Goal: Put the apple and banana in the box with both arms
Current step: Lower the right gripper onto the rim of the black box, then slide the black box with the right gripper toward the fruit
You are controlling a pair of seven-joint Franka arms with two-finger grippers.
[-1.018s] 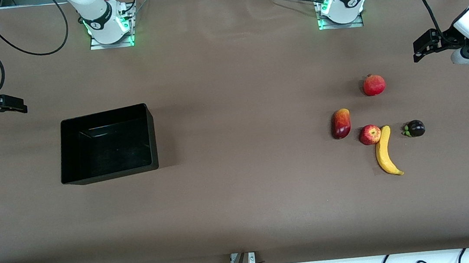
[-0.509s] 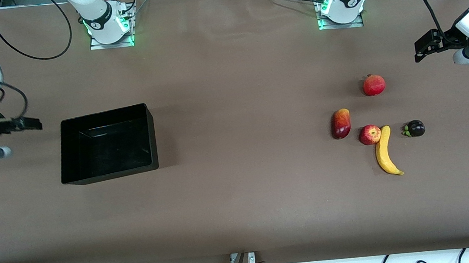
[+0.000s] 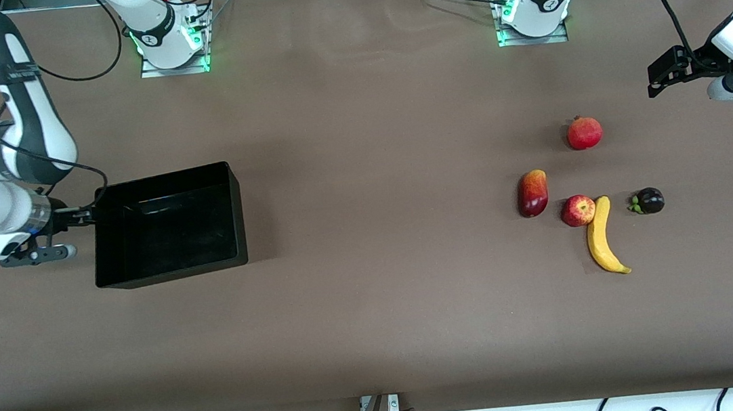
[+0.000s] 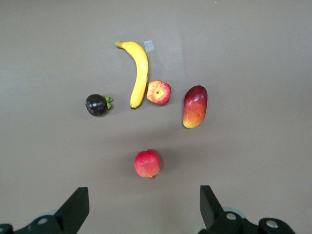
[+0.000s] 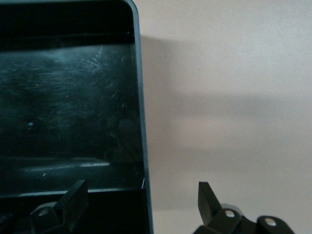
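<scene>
The left pincer (image 3: 656,76) hangs spread and empty over the tabletop (image 3: 376,300) at the left arm's end, its two fingers wide apart in the left wrist view with nothing between them. The fruit cluster lies from it toward the front camera and a little toward the table's middle: first the pomegranate (image 3: 584,132), then the apple (image 3: 577,210) touching the banana (image 3: 603,236), the mango (image 3: 533,193) on one flank and the dark mangosteen (image 3: 648,200) on the other. The banana's long axis runs toward the front camera, its upper end against the apple. The right pincer (image 3: 78,217) is down at the box (image 3: 166,225), its fingers spread astride the wall at the right arm's end, one inside and one outside by the look of the right wrist view. The box holds nothing. All the fruits are well apart from it, so I'd say the left arm is the one to reach them
</scene>
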